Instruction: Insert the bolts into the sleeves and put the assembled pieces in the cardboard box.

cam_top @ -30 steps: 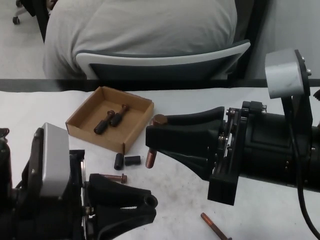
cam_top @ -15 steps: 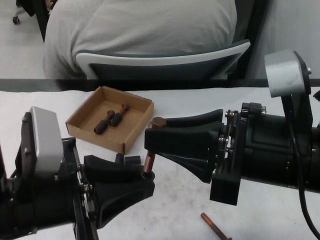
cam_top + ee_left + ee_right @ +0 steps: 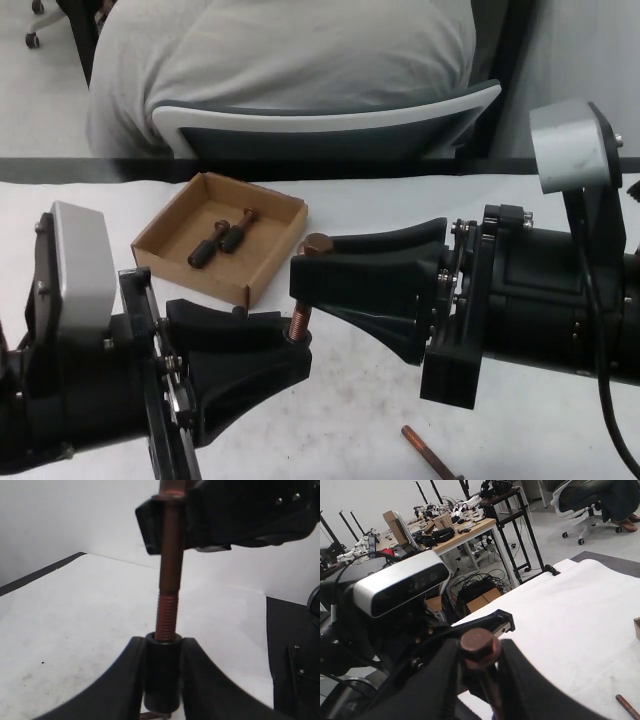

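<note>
Brought up under the bolt since a second ago, left gripper closed on an upright sleeve. Held head-up above the bench by the right gripper, fingers clamped just under the head, threaded tip at the sleeve's mouth. Beyond, two assembled pieces in the box; nearer, a loose bolt.

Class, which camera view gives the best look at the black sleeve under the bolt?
The left wrist view: the sleeve stands upright in the left pincer, with the bolt tip-down at its mouth. In the high view the pincer hides most of it; in the right wrist view the bolt's head covers it.
</note>
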Controlling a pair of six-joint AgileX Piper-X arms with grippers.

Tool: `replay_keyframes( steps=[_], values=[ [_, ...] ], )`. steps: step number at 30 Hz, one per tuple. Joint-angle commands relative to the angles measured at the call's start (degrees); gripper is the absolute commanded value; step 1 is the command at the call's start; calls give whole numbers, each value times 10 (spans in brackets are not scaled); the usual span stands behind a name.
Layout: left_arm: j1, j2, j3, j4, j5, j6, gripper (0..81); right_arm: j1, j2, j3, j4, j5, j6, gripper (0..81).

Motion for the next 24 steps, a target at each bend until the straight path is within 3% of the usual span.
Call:
replay_keyframes(
  steps=[1,8,16,19,24],
  values=[
    [-2,0,-2,-32,-3,-30,8,0,-7,-2,-7,-4,0,2],
    [-2,0,-2,-83,-5,-69,8,0,-7,-2,-7,-4,0,2],
    [-2,0,-2,-158,-65,-130,8,0,-7,-2,4,-10,0,20],
    [-2,0,-2,-174,-68,-139,8,0,-7,-2,15,-22,0,134],
    [-2,0,-2,-178,-74,-143,8,0,-7,-2,46,-28,7,498]
  ],
)
